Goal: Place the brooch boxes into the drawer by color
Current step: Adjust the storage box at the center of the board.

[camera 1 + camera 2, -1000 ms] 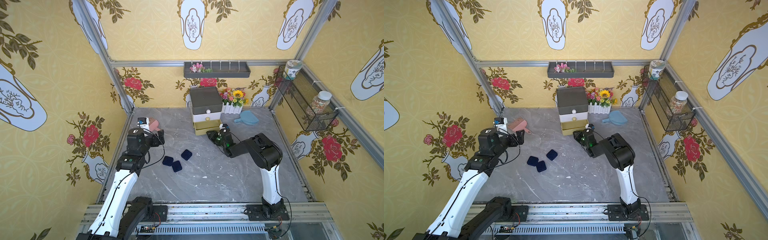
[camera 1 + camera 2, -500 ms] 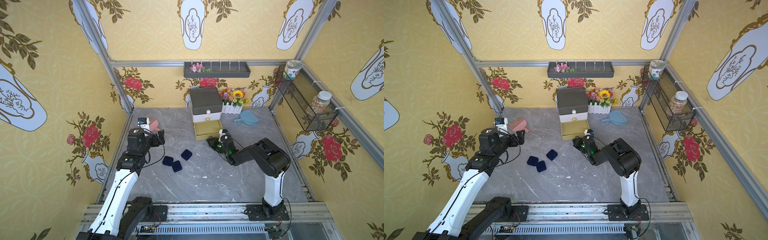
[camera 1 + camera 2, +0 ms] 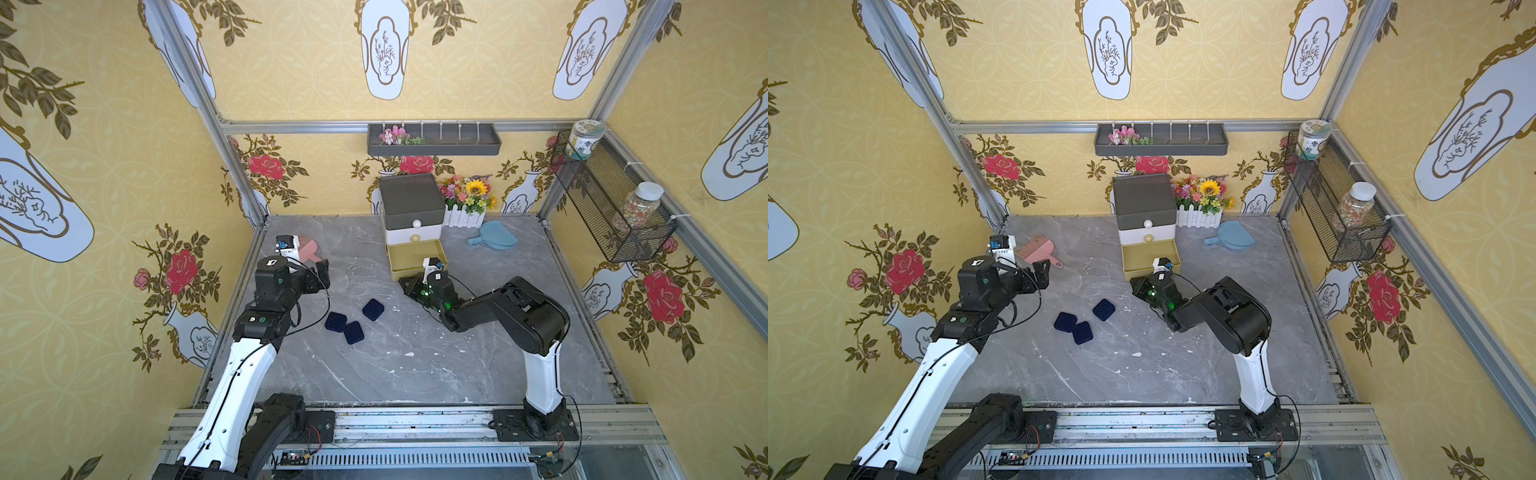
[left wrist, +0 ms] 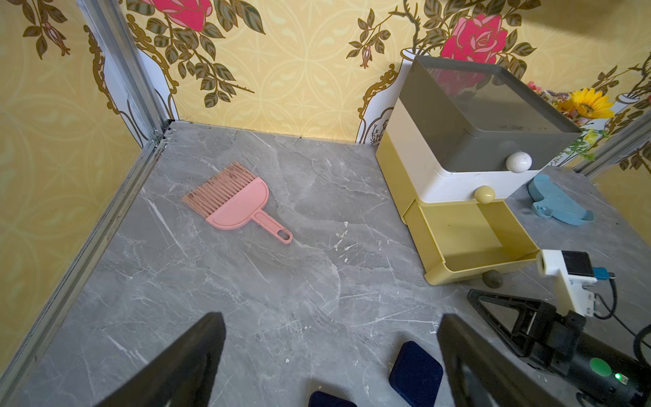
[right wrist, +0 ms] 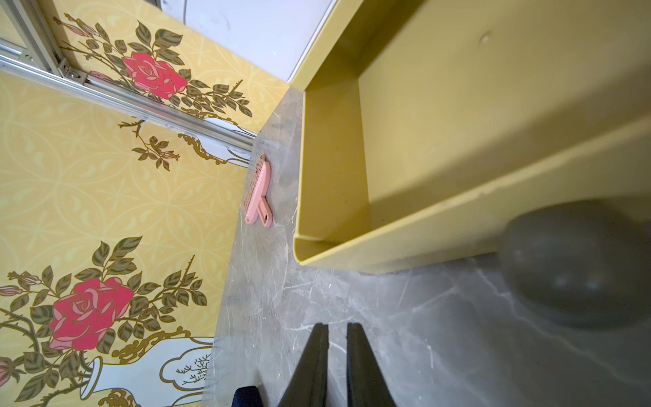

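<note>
3 navy-blue rounded-square velvet brooch boxes [image 3: 354, 332] lie flat on the grey marble-look tabletop [image 3: 415, 365], clustered between the 2 arms. 2 of them touch or nearly touch; the 3rd sits just beside them, nearer the chest. No red or black boxes are in view.

The 3-tier plastic drawer chest [image 3: 411, 203] stands against the back wall. Its dark grey and white tiers are closed. The olive-yellow bottom drawer [image 4: 472, 236] is pulled out and bare inside.

The right gripper [image 5: 337, 326] sits low in front of that drawer, beside its dark grey round knob [image 4: 492, 278] but clear of it. Its jaws are drawn almost together, with a thin slit between them and nothing held.

The left gripper [image 4: 331, 317] hovers over the near-left table area, jaws spread wide and empty, with 2 of the navy boxes at the bottom of its view.

A pink plastic hand brush [image 4: 236, 204] lies near the left wall, well apart from the boxes.

Risks, as I judge them:
- The right arm sits in front of the drawer mouth. A left-arm delivery could clip it unless it backs off.
- With 2 boxes so close, closing on 1 may drag or flip its neighbour.
- The boxes are flat and velvet-covered, so the fingers may scrape the table or slip off an edge.
- The chest looks light, and a bump could shift it or push the drawer in.
</note>
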Controlling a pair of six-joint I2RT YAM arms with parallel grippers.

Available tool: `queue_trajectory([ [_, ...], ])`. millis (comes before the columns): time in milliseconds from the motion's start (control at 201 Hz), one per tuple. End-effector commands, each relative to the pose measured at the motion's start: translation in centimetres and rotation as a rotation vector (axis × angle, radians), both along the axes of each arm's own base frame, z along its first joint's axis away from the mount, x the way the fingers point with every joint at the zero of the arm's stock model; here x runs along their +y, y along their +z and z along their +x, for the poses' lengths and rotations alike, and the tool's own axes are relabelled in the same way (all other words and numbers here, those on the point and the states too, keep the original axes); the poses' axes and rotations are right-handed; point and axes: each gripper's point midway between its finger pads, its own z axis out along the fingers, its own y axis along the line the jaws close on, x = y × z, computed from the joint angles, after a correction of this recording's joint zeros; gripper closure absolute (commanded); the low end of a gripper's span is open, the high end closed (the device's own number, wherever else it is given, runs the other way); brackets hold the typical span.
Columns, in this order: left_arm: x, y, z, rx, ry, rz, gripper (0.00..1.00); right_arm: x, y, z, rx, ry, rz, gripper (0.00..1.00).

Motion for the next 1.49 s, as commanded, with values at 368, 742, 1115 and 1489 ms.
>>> queue_trajectory([
  [368, 0.1, 0.1, 0.1, -0.013, 0.000, 0.003, 0.00, -9.0, 6.5, -1.5, -0.063, -0.131, -0.266, 0.45],
  [742, 0.0, 0.4, 0.0, -0.022, 0.001, -0.004, 0.00, -19.2, 5.2, 3.8, 0.116, -0.178, -0.491, 1.00],
  [1115, 0.0, 0.1, 0.2, -0.012, 0.001, -0.010, 0.00, -19.3, 0.8, 7.0, 0.131, -0.151, -0.515, 1.00],
  [1489, -0.1, -0.1, 0.3, -0.005, -0.001, -0.009, 0.00, -17.0, 0.0, 9.1, 0.076, -0.099, -0.474, 1.00],
])
